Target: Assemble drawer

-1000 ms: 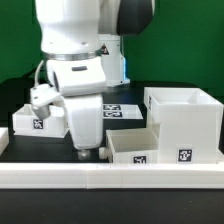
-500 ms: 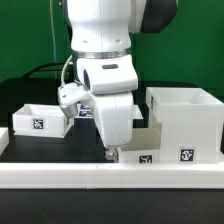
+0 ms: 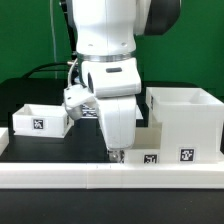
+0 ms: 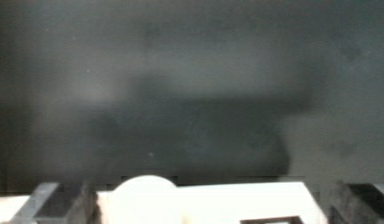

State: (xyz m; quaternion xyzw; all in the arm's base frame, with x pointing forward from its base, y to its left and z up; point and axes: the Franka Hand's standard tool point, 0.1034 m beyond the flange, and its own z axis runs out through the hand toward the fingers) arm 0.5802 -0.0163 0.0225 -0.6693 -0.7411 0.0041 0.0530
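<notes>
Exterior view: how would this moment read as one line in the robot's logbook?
gripper: open, low at middle tray wall | tray at exterior view's left: standing apart | casing: beside middle tray

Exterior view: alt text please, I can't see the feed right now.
The arm's gripper hangs low at the middle tray, which is partly hidden behind the arm. A second tray sits toward the exterior view's left, the large casing toward its right.
</notes>
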